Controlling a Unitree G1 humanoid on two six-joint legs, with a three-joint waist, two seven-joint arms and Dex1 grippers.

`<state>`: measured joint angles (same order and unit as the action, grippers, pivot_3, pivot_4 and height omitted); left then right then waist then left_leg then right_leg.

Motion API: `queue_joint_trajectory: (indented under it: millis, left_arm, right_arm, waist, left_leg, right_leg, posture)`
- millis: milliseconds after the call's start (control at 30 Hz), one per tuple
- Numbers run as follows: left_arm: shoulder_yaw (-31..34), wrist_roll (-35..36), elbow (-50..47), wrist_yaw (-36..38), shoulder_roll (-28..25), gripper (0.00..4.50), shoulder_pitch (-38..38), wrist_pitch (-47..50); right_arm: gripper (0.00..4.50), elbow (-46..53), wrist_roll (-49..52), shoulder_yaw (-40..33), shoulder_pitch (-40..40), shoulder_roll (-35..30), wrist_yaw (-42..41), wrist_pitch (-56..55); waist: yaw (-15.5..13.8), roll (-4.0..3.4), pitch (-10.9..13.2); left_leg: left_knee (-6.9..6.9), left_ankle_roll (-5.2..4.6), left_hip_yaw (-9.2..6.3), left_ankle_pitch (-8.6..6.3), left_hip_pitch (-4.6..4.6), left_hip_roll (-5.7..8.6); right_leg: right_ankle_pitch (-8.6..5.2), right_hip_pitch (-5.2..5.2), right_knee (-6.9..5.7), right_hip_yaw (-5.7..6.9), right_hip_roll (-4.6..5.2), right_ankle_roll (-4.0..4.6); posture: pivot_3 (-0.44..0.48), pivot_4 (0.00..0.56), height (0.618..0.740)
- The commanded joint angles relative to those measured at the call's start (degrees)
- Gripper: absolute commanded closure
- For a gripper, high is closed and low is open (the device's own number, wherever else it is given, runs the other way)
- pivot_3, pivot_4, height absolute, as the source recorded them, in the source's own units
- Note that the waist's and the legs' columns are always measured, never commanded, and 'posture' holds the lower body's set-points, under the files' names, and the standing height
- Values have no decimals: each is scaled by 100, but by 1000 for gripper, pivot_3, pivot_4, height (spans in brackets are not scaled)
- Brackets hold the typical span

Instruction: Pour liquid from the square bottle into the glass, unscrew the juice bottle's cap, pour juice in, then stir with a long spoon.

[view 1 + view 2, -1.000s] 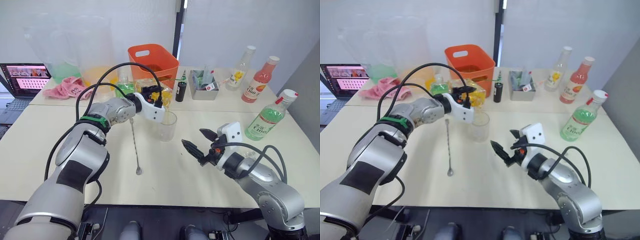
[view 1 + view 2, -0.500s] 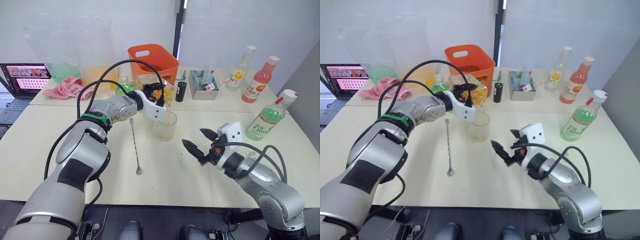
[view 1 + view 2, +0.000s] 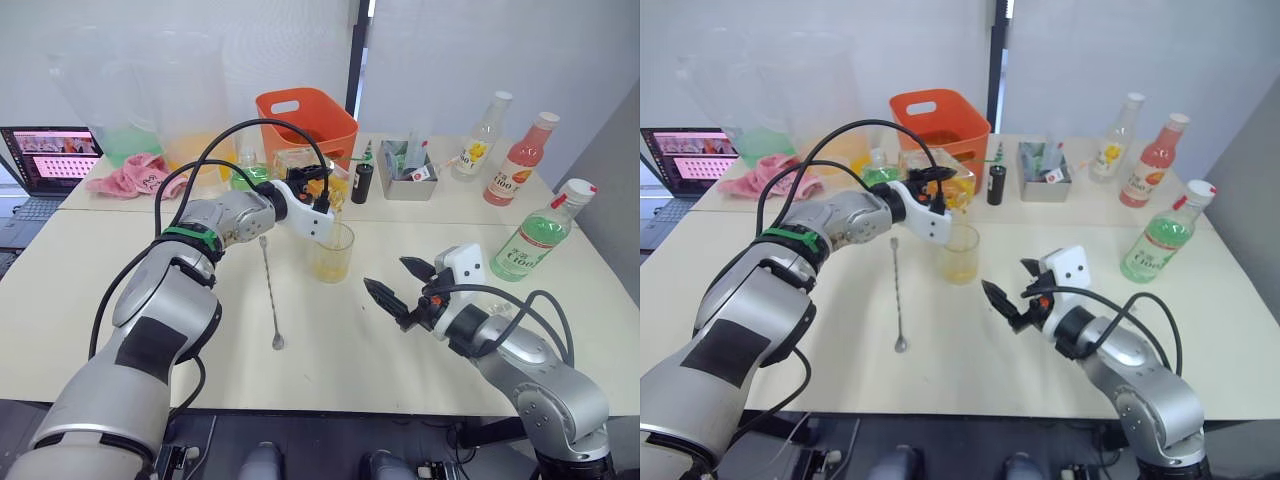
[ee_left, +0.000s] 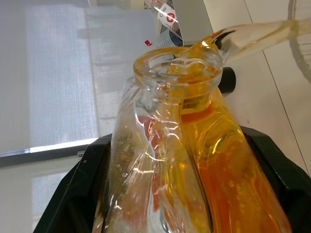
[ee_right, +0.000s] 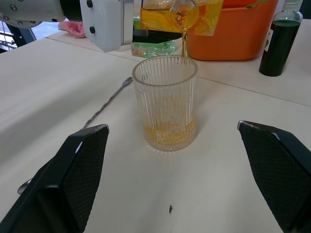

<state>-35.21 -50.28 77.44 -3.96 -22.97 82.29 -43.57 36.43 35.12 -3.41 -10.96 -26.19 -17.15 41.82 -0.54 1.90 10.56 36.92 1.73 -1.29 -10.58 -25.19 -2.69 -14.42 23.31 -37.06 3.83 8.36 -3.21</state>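
Over the glass [image 5: 165, 102], just behind its far rim: square bottle [image 4: 194, 160] tipping mouth-down, sending a thin amber stream into the shallow pool at the bottom. Clamping that bottle by its flat sides between the black fingers [image 4: 73, 194] of the left gripper [image 3: 318, 193]. Looking thin-walled and clear, probably plastic though hard to be sure, so likely flexing if squeezed harder; wet around the neck, thus slippery there, and better gripping low on the flat faces. Getting lighter as emptying, so needing a steadily steeper tilt. Standing upright on the table [image 3: 80, 290], the ribbed glass seeming brittle and easy to nudge over. Lying just beside the glass, on the left arm's side: long spoon [image 3: 269, 292], stiff, slender. Waiting near the glass, on the opposite side: right gripper [image 3: 398, 283], fingers spread wide, carrying nothing.
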Motion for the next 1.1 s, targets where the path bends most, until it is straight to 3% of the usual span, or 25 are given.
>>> queue_joint_trajectory:
  millis: [33,267,700,1100]
  left_arm:
    - [106,125,-174,-265,-31,1686,433,20]
    - [211,256,-148,-117,9,1686,402,44]
    - [893,1228,-110,1307,76,1686,56,52]
    - [2371,2953,-177,3251,261,1686,-158,716]
  right_arm:
    - [0,276,89,-140,-10,26,18,-30]
    - [0,290,98,-149,12,19,38,-25]
    - [0,264,97,-174,15,-1,22,-35]
    - [0,196,78,-172,-16,-13,-31,-60]
  waist:
    - [0,0,0]
    - [-1,0,0]
    - [15,0,0]
    - [19,0,0]
  left_leg:
    - [0,0,0,0,0,0]
    - [0,0,0,0,0,0]
    - [1,0,0,0,0,0]
    - [3,1,-1,1,0,1]
  right_leg:
    - [0,0,0,0,0,0]
    - [0,0,0,0,0,0]
    - [0,0,-2,0,0,0]
    - [0,0,-4,0,0,0]
  posture:
    - [0,150,739]
    - [0,150,739]
    - [0,150,739]
    - [0,150,739]
